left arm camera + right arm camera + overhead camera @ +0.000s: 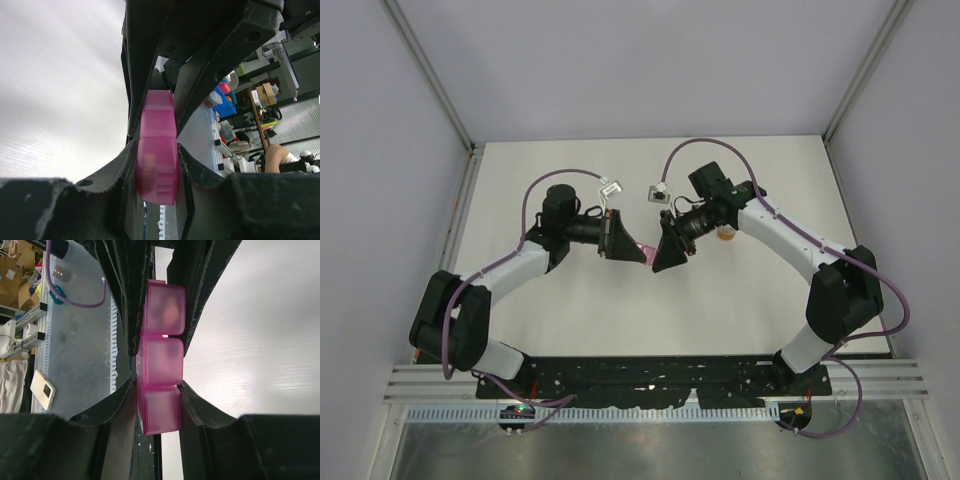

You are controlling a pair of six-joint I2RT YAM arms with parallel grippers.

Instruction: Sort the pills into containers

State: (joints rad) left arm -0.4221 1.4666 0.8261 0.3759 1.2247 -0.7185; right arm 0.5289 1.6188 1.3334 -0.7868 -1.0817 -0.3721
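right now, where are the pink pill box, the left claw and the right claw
pink pill box (161,360), right wrist view, middle compartment
left claw (156,146), left wrist view, between its fingertips, on the box
right claw (158,384), right wrist view, between its fingertips, on the box

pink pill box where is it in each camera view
top external: pink pill box centre, between left gripper and right gripper
left wrist: pink pill box centre, end-on
right wrist: pink pill box centre, three compartments showing
shared landmark: white table
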